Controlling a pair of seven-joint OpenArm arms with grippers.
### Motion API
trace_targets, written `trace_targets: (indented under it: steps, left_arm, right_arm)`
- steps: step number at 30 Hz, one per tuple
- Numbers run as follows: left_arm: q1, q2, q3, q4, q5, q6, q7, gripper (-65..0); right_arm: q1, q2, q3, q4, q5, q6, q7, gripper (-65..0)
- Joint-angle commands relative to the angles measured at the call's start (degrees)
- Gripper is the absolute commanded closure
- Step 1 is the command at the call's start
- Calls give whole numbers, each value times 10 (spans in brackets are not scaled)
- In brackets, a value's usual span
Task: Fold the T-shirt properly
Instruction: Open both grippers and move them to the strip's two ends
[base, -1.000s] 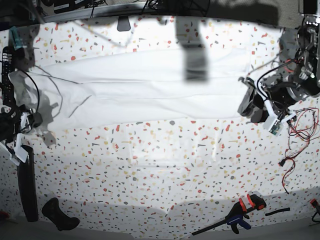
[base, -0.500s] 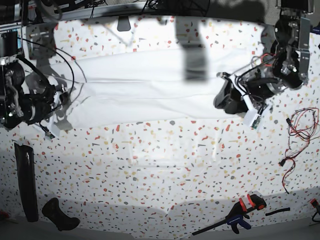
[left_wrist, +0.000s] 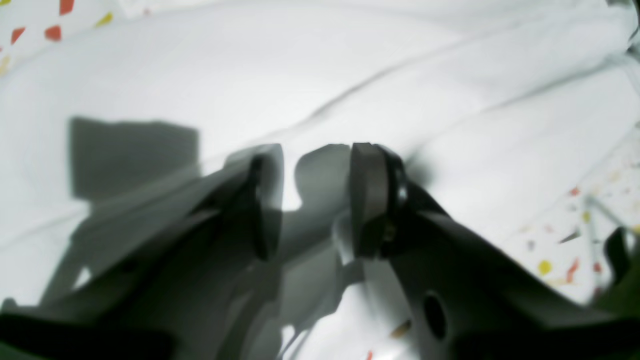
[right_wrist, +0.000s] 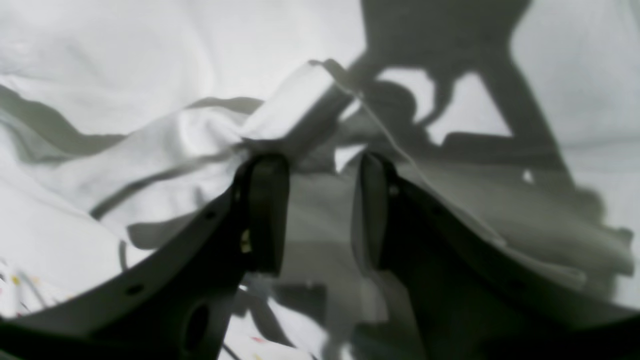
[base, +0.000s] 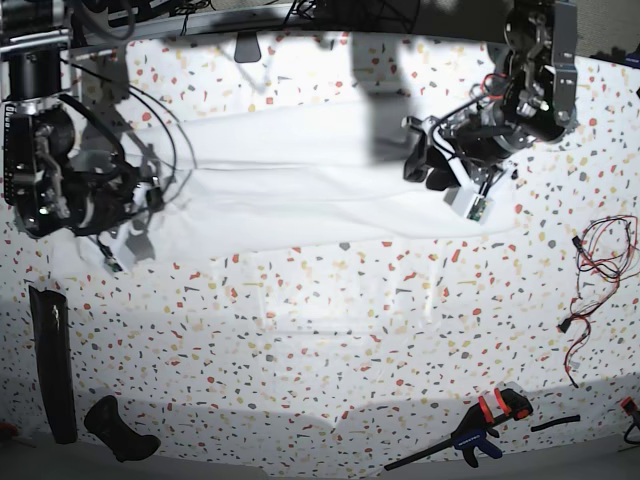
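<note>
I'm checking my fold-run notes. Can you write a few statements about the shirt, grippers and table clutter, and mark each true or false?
1. The shirt lies in a long band across the table. True.
2. The left gripper is clamped on cloth. False: its jaws stand apart, nothing between them.
3. The right gripper is open over rumpled cloth. True.
4. The clamp lies on the shirt. False: it lies on bare table, well apart from it.
</note>
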Motion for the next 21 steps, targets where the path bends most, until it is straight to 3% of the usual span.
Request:
trace_targets:
  steps: [1,5,13,21]
  left_arm:
    - [-5,-2,-2,9,7,1,-12,-215]
    - [-5,-5,-2,-14,90,9,-45,-215]
    - [-49,-75,-2,-169,92,7,-71,-215]
    - [-114,-122,-1,-205,91,-5,-83,-215]
  right_arm:
    - [3,-8,-1,2,2,3,3,-252]
    - [3,-35,-1,2,-47,3,9,-252]
    - [-4,-60,-1,2,-53,-12,11,-252]
    - [-13,-75,-1,2,-53,-42,20,-252]
